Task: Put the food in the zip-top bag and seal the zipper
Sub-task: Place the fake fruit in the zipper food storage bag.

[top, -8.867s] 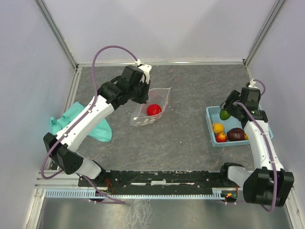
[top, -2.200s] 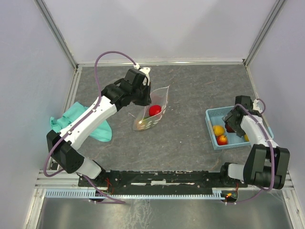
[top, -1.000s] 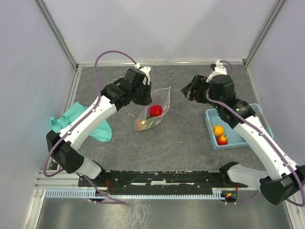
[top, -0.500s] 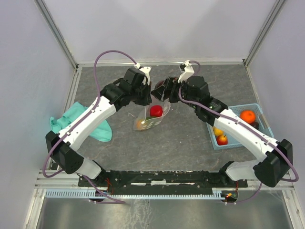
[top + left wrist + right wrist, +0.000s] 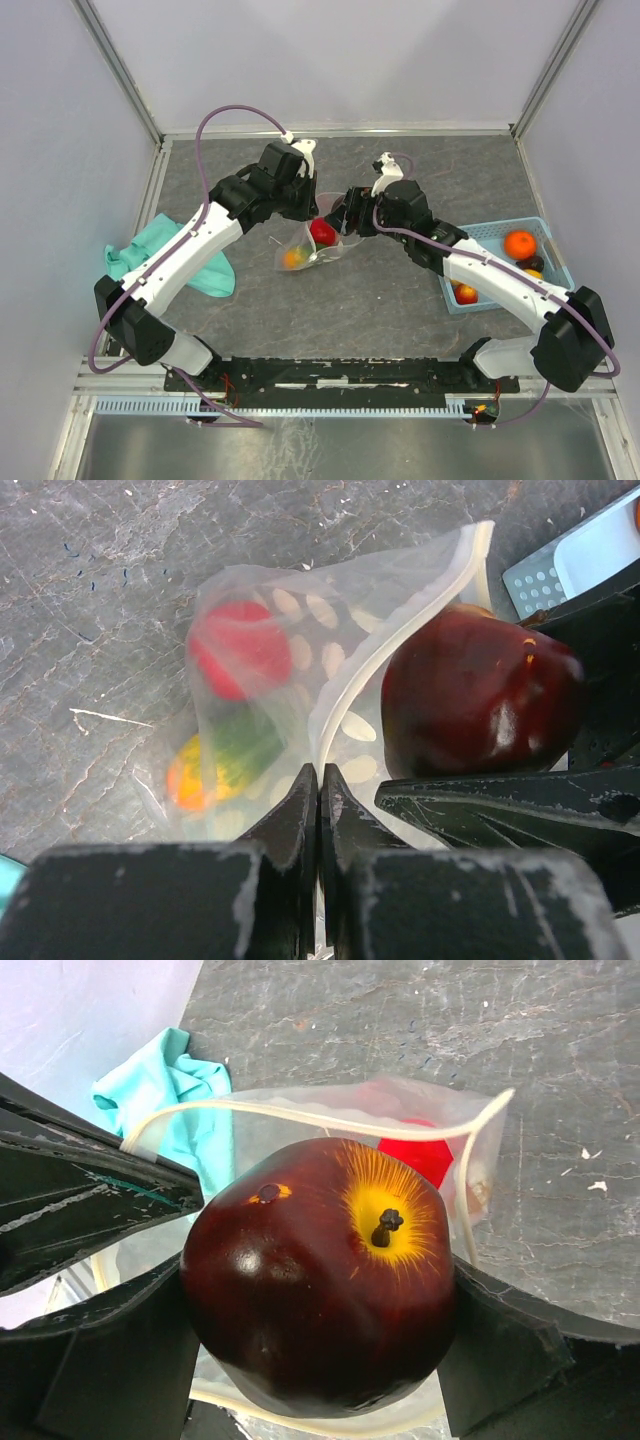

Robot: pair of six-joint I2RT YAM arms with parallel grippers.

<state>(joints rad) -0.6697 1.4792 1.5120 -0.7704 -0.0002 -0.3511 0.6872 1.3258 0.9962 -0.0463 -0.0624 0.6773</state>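
The clear dotted zip-top bag (image 5: pixel 312 243) lies mid-table with its mouth held open. My left gripper (image 5: pixel 320 780) is shut on the bag's whitish zipper rim (image 5: pixel 345 695). Inside the bag are a red fruit (image 5: pixel 238 650), a green and orange-yellow piece (image 5: pixel 185 780). My right gripper (image 5: pixel 342 212) is shut on a dark red apple (image 5: pixel 320 1275) with a yellow stem patch, held right at the bag's open mouth (image 5: pixel 300 1115). The apple also shows in the left wrist view (image 5: pixel 478 702). More fruit stays in the basket: an orange (image 5: pixel 519 244) and a red-yellow piece (image 5: pixel 466 293).
A blue plastic basket (image 5: pixel 552 232) stands at the right. A teal cloth (image 5: pixel 165 250) lies at the left under my left arm; it also shows in the right wrist view (image 5: pixel 165 1090). Metal frame rails border the table.
My right arm has swung from the basket to the bag with the dark red apple and now holds it at the bag's mouth. My left gripper has kept hold of the rim.
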